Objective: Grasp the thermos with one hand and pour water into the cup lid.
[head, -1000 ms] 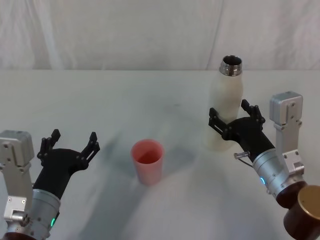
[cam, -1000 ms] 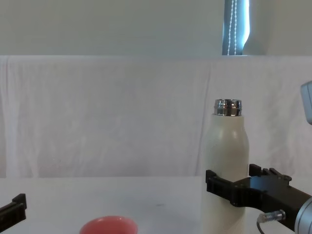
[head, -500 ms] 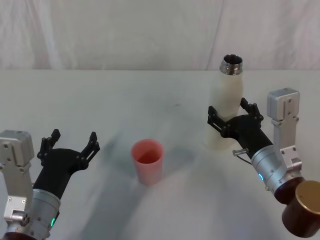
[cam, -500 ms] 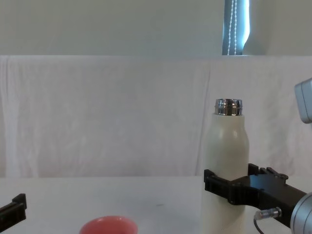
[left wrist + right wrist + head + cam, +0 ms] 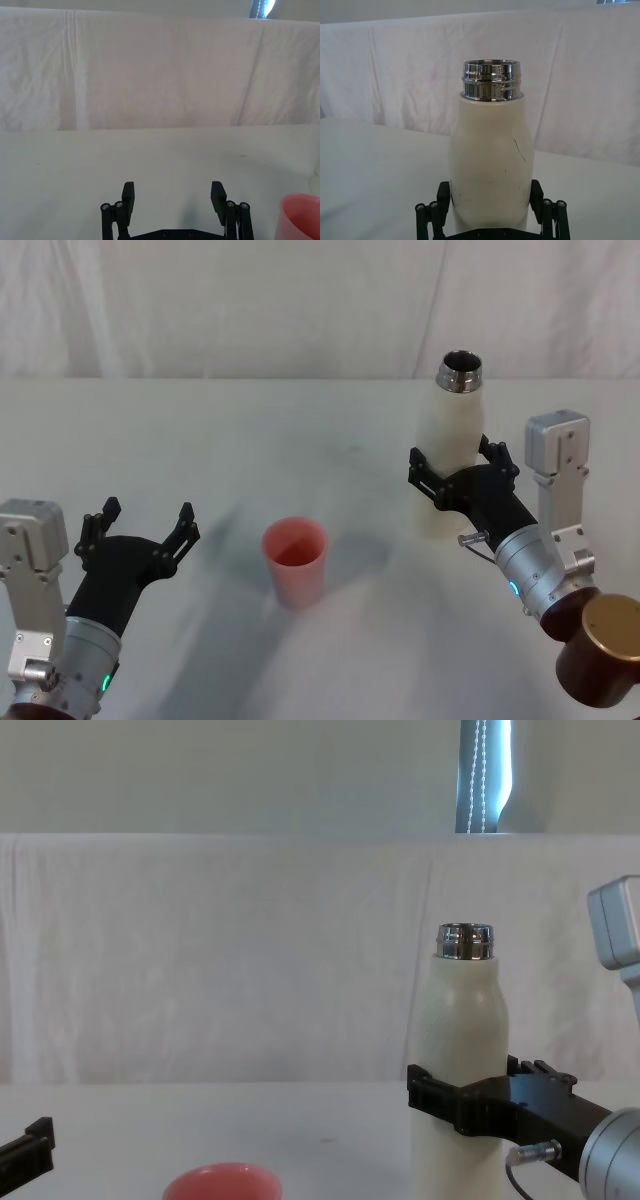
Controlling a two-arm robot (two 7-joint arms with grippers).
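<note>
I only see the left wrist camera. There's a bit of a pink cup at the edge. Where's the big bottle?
Observer: The thermos stands upright on the table, to the robot's right of the cup lid.
Operator: Is the other arm near it?
Observer: Yes. The right end effector is open, with one finger on each side of the thermos's lower body.
Operator: Does the bottle have its top on?
Observer: No. Its silver neck is uncovered, and the head view looks down into the opening.
</note>
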